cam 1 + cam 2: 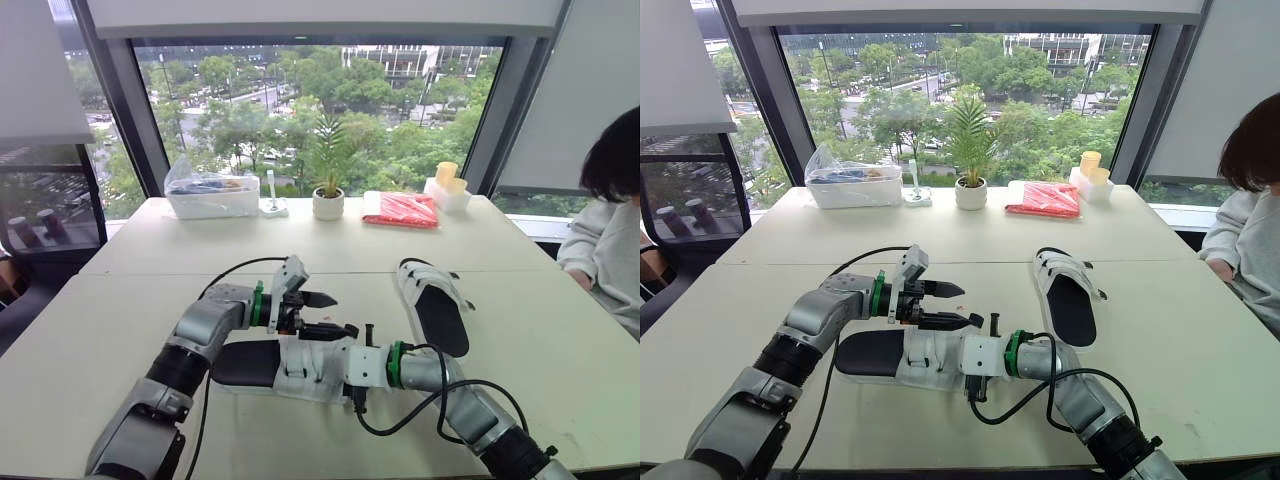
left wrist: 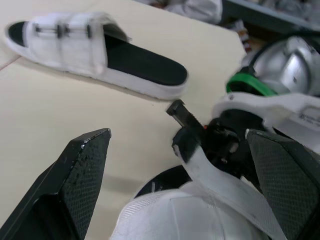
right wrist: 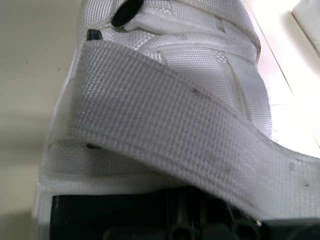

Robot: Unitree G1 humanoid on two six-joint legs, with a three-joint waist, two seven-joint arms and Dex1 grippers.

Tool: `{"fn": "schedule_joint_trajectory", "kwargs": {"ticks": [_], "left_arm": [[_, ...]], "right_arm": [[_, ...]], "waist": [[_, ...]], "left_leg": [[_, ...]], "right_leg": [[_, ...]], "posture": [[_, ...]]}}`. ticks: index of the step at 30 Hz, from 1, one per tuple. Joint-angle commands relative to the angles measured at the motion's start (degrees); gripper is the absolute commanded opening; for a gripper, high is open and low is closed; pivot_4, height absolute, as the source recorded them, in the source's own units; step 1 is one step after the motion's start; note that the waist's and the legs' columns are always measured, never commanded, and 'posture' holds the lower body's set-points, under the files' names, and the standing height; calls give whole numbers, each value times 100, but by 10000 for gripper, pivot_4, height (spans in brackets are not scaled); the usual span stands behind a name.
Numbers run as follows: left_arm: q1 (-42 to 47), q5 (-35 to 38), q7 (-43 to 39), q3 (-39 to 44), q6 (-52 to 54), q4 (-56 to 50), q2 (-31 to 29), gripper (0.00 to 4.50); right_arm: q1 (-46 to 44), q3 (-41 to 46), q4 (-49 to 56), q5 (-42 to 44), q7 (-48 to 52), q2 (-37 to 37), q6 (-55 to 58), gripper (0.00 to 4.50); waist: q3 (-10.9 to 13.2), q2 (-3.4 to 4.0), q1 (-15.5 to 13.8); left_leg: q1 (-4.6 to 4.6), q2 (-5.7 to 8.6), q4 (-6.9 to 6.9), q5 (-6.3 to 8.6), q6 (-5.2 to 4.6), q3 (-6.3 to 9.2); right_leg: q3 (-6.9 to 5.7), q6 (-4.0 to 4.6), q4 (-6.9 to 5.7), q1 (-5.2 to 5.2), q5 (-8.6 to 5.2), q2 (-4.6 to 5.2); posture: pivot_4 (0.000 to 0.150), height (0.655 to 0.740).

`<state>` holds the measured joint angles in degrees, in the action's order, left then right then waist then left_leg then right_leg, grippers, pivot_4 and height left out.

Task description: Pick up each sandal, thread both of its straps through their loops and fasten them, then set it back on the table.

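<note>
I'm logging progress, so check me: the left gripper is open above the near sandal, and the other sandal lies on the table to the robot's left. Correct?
The side is wrong: the other sandal lies on the table to the robot's right, as the left eye view shows. The left gripper is indeed open above the near sandal.

An upper-floor office or meeting room; a broad pale table [image 1: 140,310] stands central. The far window [image 1: 300,110] overlooks treetops [image 1: 240,125] and buildings [image 1: 420,60].
</note>
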<state>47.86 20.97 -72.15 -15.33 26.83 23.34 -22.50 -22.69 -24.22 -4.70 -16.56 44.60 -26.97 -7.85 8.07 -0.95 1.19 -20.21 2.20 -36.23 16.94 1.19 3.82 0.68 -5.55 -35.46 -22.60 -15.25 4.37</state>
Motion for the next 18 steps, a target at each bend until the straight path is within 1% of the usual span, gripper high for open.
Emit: {"fn": "schedule_joint_trajectory", "kwargs": {"ticks": [1, 8, 17, 18], "left_arm": [[383, -255, -444, -110, -386, 488, 73, 44655], [808, -640, -945, -179, -846, 1438, 313, 44655], [1048, -784, -1319, -120, -685, 1780, 644, 44655], [1067, -799, -1303, -109, -682, 1808, 696, 42294]], "right_arm": [[307, -461, -713, -358, 200, -28, 329, 0], [413, -437, -614, -370, 142, -43, 401, 0], [455, -432, -566, -383, 74, -28, 462, 0], [456, -430, -565, -384, 66, -28, 464, 0]], "waist": [[0, -1, 1], [0, -1, -1], [0, -2, -3], [0, -2, -4]], "left_leg": [[0, 0, -1, 0, -1, 0], [-1, -3, -2, 0, -2, 0], [-1, -4, -3, 0, -3, 1], [0, -4, -3, 0, -3, 2]], "right_leg": [[-4, 0, 0, 1, 0, -10], [-3, 0, -2, 0, 0, -22], [-2, -2, -7, 0, 0, -26], [-2, -2, -8, 0, 1, -26]], "posture": [[1500, 7374], [1500, 7374], [1500, 7374], [1500, 7374]]}}
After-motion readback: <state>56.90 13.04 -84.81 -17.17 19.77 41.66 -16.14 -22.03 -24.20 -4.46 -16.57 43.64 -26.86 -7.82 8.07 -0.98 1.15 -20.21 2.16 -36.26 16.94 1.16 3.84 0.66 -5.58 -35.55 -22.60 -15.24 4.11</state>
